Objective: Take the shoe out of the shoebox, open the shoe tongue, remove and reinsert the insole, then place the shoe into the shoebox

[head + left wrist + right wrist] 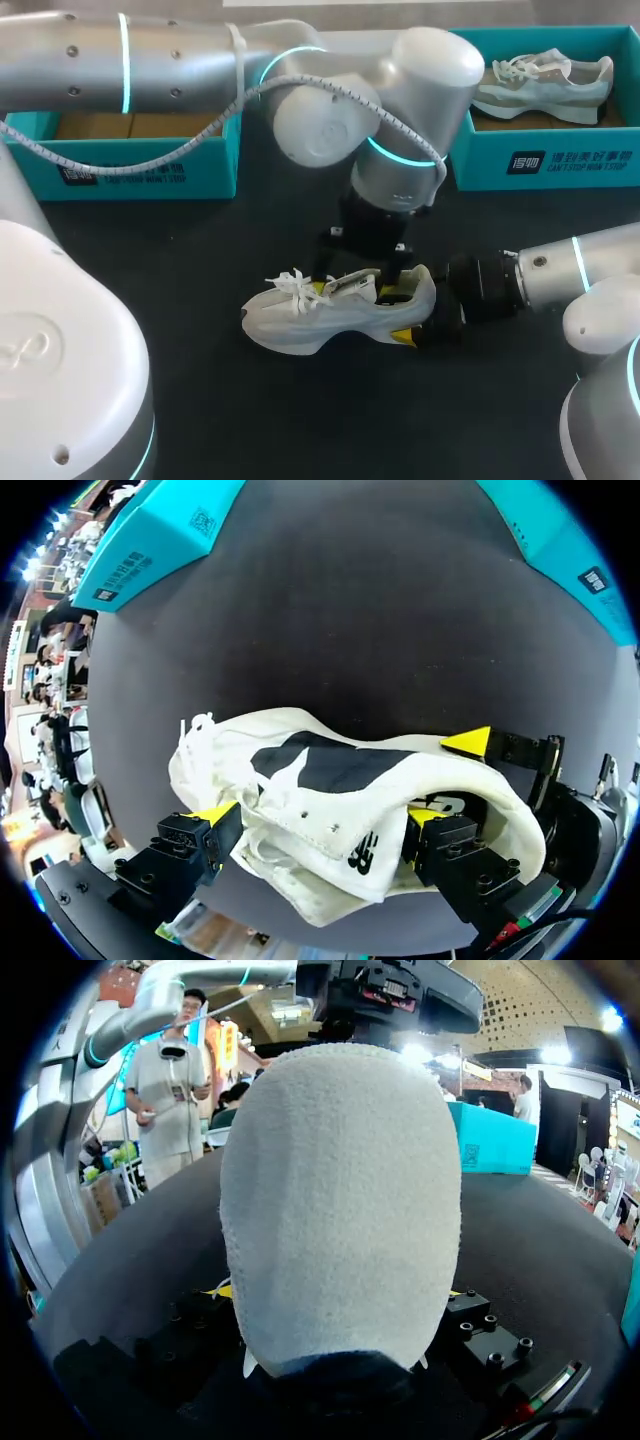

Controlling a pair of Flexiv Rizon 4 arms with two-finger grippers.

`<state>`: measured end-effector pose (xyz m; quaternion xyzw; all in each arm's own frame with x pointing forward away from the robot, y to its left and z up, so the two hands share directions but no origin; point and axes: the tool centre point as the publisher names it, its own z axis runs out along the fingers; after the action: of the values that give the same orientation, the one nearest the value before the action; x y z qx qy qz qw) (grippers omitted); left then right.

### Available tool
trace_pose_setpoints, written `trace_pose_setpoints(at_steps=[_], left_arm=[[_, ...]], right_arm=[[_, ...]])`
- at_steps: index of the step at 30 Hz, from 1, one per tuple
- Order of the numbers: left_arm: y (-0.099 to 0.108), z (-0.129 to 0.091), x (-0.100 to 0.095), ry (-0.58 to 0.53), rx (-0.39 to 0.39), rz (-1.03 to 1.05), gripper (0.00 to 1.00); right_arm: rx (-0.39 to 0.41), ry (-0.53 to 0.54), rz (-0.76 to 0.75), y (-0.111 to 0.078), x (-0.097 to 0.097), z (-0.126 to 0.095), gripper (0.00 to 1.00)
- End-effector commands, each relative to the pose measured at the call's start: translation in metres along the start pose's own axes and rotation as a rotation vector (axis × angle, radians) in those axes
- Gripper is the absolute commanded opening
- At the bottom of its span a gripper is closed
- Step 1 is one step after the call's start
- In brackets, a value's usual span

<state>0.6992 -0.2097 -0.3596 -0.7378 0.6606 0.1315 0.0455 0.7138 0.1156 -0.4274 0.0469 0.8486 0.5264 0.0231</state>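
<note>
A white shoe (330, 318) lies on the black table, toe to the left. My left gripper (355, 285) hangs straight down over its opening, open. In the left wrist view the left gripper (320, 820) straddles the white tongue (320, 825). One fingertip (215, 815) is at the laces and the other (425, 820) is at the opening, where the dark inside (335, 765) shows. My right gripper (415, 312) comes in level from the right and is shut on the heel. The heel (340, 1190) fills the right wrist view between the right gripper's (340, 1315) fingers.
A teal shoebox (545, 165) at the back right holds a second pale shoe (545, 85). Another teal shoebox (140, 165) stands at the back left, partly under my left arm. Black tabletop (300, 420) lies in front of the shoe.
</note>
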Motion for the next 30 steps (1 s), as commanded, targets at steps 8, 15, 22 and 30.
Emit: trace_pose_setpoints(at_steps=[8,15,22,30], left_arm=[[0.011,0.002,-0.021,-0.01,0.02,-0.044,1.0],[0.015,-0.006,-0.03,0.001,0.051,-0.053,0.86],[0.017,-0.017,-0.037,0.01,0.101,-0.066,0.6],[0.02,-0.025,-0.05,0.037,0.112,-0.071,0.25]], right_arm=[[0.005,-0.001,0.001,-0.001,-0.001,0.006,0.0],[0.005,-0.001,0.001,-0.001,-0.001,0.006,0.0],[0.005,-0.001,0.001,-0.001,-0.001,0.006,0.0],[0.005,-0.001,0.001,-0.001,-0.001,0.006,0.0]])
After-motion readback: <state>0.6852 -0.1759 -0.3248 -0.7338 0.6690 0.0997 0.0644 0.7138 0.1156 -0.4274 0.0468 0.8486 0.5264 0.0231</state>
